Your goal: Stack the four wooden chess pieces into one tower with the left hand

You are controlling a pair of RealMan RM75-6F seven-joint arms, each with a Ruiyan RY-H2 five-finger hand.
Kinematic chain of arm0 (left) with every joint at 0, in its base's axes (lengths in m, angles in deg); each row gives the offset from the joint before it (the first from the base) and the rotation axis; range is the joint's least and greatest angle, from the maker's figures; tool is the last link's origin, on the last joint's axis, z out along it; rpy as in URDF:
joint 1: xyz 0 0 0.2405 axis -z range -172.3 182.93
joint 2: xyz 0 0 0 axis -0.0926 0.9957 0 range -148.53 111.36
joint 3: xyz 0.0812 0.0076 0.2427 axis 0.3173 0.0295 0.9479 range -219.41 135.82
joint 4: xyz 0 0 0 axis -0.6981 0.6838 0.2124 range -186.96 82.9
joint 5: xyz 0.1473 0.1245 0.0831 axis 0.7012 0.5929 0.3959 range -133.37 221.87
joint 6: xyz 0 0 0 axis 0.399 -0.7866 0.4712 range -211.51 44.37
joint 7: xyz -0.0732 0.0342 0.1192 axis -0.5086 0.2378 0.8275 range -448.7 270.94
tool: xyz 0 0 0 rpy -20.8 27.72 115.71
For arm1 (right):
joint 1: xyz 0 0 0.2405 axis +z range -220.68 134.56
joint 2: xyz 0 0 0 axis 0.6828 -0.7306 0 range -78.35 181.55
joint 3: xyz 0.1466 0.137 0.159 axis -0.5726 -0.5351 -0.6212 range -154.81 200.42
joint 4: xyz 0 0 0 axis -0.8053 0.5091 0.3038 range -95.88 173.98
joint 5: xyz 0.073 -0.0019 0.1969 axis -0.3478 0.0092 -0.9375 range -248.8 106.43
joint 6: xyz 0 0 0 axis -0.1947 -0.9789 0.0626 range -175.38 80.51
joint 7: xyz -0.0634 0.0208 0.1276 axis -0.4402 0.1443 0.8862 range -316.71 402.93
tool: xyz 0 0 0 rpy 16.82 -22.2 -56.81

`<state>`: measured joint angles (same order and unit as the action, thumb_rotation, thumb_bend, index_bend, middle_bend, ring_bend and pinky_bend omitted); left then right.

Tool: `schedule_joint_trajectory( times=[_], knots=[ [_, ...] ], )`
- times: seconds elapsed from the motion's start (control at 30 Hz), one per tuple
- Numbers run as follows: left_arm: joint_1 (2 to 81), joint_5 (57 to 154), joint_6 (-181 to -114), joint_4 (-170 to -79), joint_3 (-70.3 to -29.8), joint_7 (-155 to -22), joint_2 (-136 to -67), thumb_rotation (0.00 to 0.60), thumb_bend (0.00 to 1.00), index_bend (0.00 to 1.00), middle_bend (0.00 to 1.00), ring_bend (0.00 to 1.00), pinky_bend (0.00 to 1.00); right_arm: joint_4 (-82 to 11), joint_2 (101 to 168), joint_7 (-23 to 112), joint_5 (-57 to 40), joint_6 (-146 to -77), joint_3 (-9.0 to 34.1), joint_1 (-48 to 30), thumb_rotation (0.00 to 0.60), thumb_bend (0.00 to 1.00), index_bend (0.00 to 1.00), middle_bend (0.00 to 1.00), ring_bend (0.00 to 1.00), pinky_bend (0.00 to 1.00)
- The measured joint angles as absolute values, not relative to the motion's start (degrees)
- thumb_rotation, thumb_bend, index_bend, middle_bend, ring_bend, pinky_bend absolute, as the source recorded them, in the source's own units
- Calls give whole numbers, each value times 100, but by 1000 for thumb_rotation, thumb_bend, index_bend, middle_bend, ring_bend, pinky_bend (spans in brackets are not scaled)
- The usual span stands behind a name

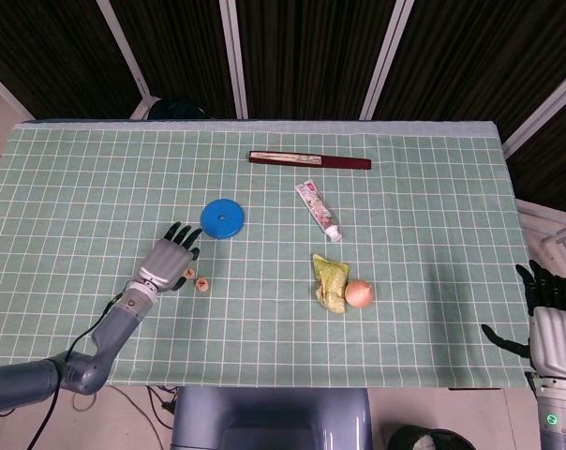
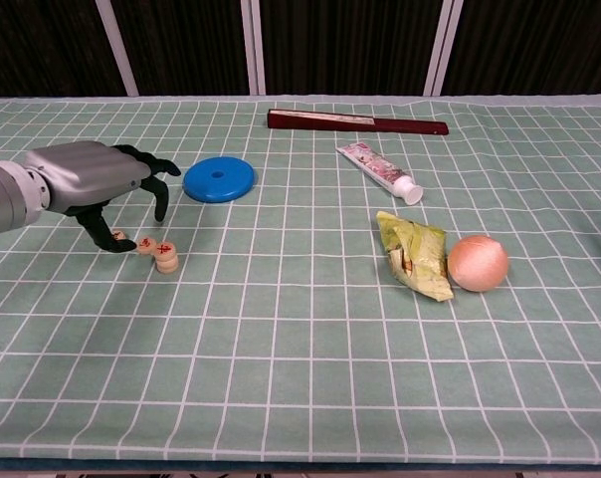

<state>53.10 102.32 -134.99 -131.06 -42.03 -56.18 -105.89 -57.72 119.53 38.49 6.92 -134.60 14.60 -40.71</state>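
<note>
the grey left hand hangs low over the near-left part of the green checked table cloth, its dark fingers curled downward and spread, nothing gripped in them; the thumb tip comes down right beside a loose piece, and whether it touches cannot be told. the small round wooden chess pieces lie just right of that thumb: pale tan discs with red characters on their top faces, one short stack of what looks like two discs, and flat single pieces next to it toward the hand. from the head view two tan dots with red marks show beside the hand. a flat blue round disc with a centre hole sits just behind the fingers. further right lie a white and pink tube, a crumpled yellow-green wrapper touching an orange-pink ball, and at the far edge a long dark red bar. the right hand stands off the table's right edge, fingers upright and apart, holding nothing.
</note>
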Motion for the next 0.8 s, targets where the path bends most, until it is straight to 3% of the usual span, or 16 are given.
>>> schedule_joint_trajectory(
  times=[0.8],
  knots=[
    [5251, 10331, -13378, -12849, -4244, -5444, -10825, 600, 301, 491, 39, 0, 0, -5781, 11950, 3848, 677, -13446, 1460, -4069, 600, 233, 80, 13, 0, 0]
  ],
)
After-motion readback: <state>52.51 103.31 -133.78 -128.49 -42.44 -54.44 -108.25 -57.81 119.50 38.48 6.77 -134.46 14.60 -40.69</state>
